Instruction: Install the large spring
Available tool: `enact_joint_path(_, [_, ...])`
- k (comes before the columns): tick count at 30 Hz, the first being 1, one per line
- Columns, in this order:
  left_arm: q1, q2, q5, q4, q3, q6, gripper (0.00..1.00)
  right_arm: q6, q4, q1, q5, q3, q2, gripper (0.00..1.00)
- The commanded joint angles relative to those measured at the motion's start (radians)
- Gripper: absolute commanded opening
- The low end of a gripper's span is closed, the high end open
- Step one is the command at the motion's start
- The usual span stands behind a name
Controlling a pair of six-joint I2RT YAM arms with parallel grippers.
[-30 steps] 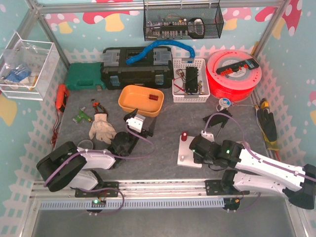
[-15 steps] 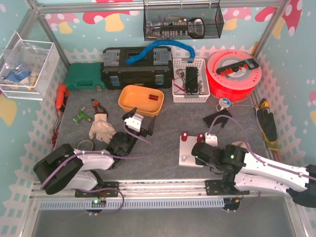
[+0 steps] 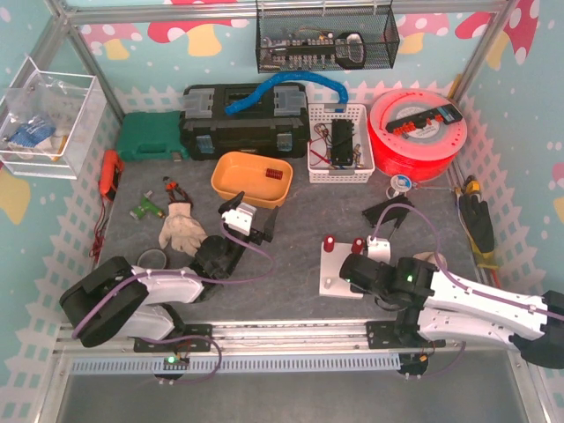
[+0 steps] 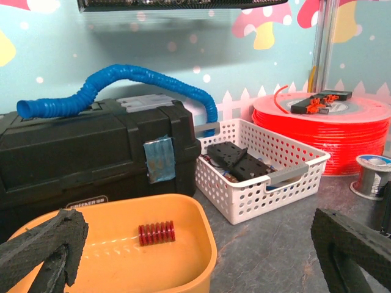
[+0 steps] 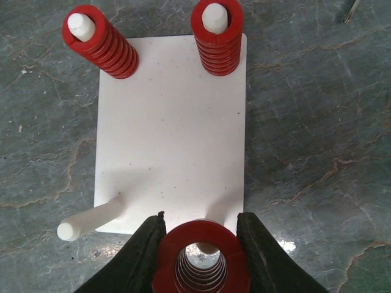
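Top external: the peg plate point(image 3: 335, 264) sits by the table's point(image 3: 300, 211) near edge. Left wrist: the left fingers point(image 4: 43, 244) gape wide. Right wrist: the right fingers point(image 5: 143, 256) clamp the large spring point(image 5: 201, 262) over the plate's peg.

Top: high, looking down. Left wrist: low, faces orange tray point(image 4: 122, 268) (top shares it). Right wrist: close above baseplate point(image 5: 171, 122).

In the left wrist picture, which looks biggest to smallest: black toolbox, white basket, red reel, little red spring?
1. black toolbox
2. white basket and red reel: they look similar, and the reel sits farther back, so I won't rank them.
3. little red spring
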Motion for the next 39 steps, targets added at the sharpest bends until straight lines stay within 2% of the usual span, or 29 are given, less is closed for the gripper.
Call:
enact_joint_path(1, [0.002,-0.013,-0.001,0.008,-0.004,-0.006,0.99,0.025,-0.018,0.006,0.05,-0.017,0.007,0.0])
enact_joint_path(8, [0.003,-0.01,-0.006,0.011,-0.004,-0.004,0.99,0.016,0.089,0.007,0.013,-0.092,0.005,0.0])
enact_joint_path(11, [0.002,-0.008,-0.009,0.016,-0.007,-0.006,0.99,0.023,0.111,0.006,0.015,-0.117,0.009,0.08])
enact_joint_path(15, [0.002,-0.008,-0.012,0.019,-0.007,-0.007,0.99,0.027,0.143,0.007,0.025,-0.133,0.013,0.26])
enact_joint_path(18, [0.002,-0.012,-0.016,0.018,-0.008,-0.007,0.99,0.024,0.163,0.006,0.024,-0.143,0.019,0.33])
enact_joint_path(25, [0.002,-0.016,-0.021,0.018,-0.009,-0.006,0.99,0.01,0.192,0.006,0.016,-0.149,0.044,0.42])
enact_joint_path(32, [0.003,-0.015,-0.027,0.02,-0.011,-0.007,0.99,-0.006,0.195,0.006,0.028,-0.129,0.047,0.47])
enact_joint_path(39, [0.004,-0.002,-0.044,0.011,-0.004,-0.023,0.99,-0.077,0.184,0.006,0.068,-0.023,0.038,0.64])
